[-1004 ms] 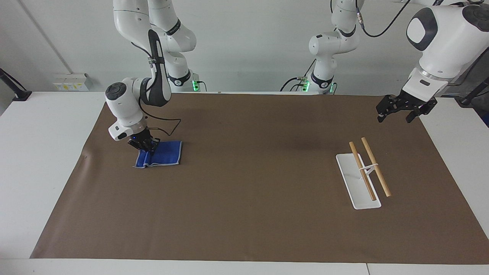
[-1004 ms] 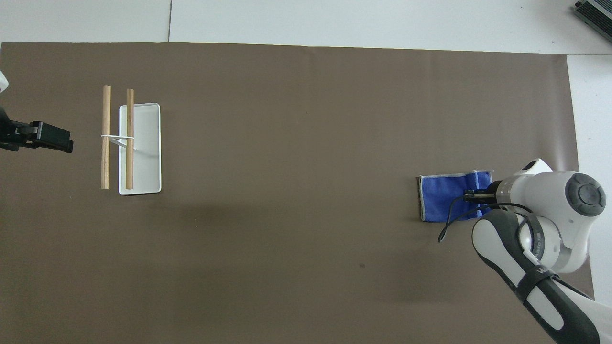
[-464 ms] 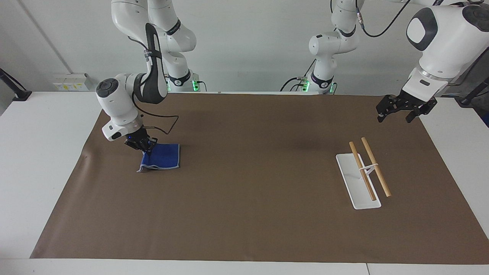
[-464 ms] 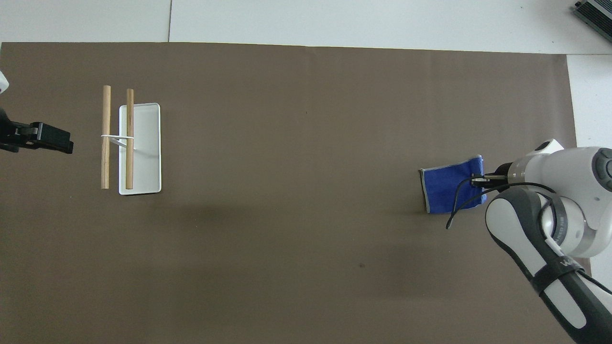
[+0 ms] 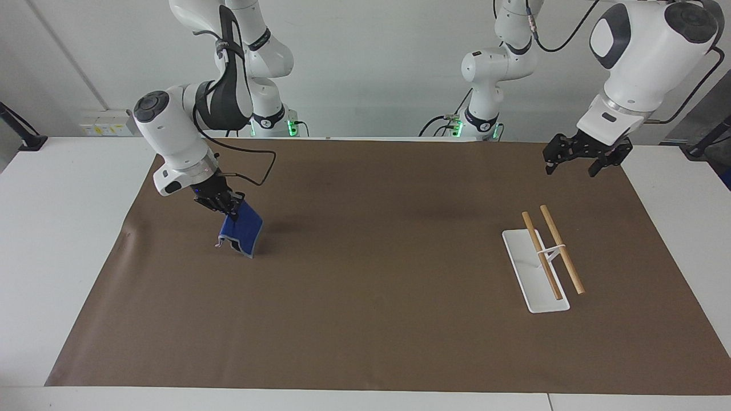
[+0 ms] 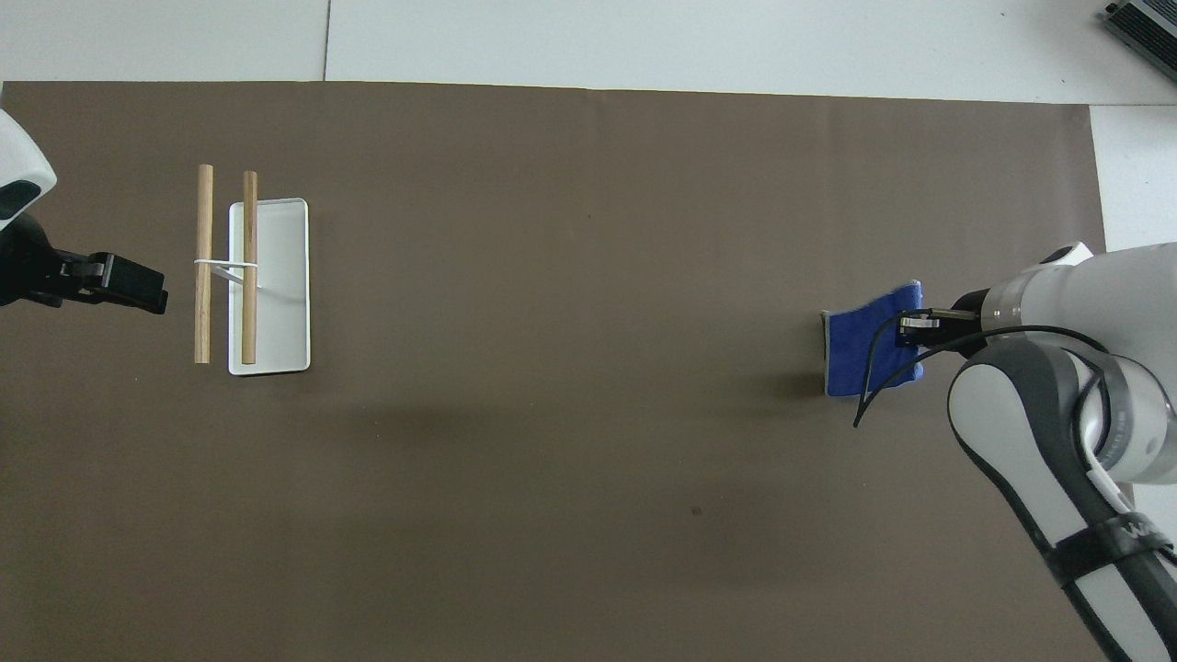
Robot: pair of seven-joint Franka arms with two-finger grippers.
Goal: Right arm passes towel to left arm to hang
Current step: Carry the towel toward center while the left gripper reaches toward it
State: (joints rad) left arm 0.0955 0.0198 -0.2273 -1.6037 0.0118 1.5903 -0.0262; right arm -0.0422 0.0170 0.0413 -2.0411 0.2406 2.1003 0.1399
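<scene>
Pinched by the middle of 1 edge in the right gripper (image 5: pixel 228 208), the towel (image 5: pixel 242 232) dangles below its fingers and could slip free mid-pass, while the left gripper (image 5: pixel 578 160) waits wide open.

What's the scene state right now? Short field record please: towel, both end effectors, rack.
towel: blue towel, hanging from one edge, lower corner at or just above the brown mat
right end effector: right end effector shut on the towel's upper edge, at the right arm's end of the table
left end effector: left end effector open, holding nothing, waiting in the air near the rack
rack: white-based rack with two wooden bars, bare, at the left arm's end
handover: not yet done
</scene>
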